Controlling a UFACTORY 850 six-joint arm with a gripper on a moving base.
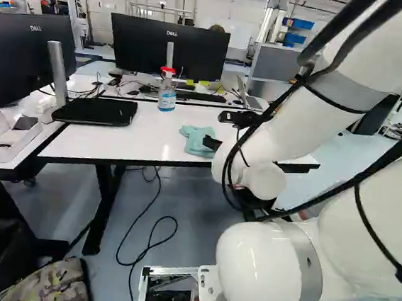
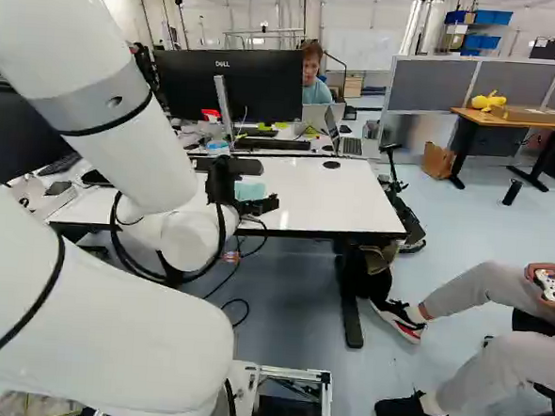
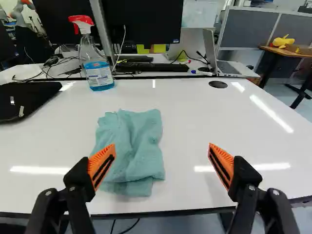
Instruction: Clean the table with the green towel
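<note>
My gripper (image 1: 216,129) hangs at the table's near edge in the left base view, right beside the towel (image 1: 194,137). In the wrist view the gripper (image 3: 162,150) stands open with its orange-padded fingers wide apart. The crumpled blue-green towel (image 3: 130,141) lies ahead of and below it, closer to one finger, whose tip overlaps it in view; whether they touch I cannot tell. Nothing is gripped. The white table (image 3: 195,112) carries the towel near its front edge.
A spray bottle (image 3: 97,70) with a red head stands at the table's back, beyond the towel. A black laptop-like slab (image 1: 94,111) lies to the left. Monitors (image 1: 170,46), a keyboard and an open laptop stand behind. At the right of the right base view a seated person holds a controller.
</note>
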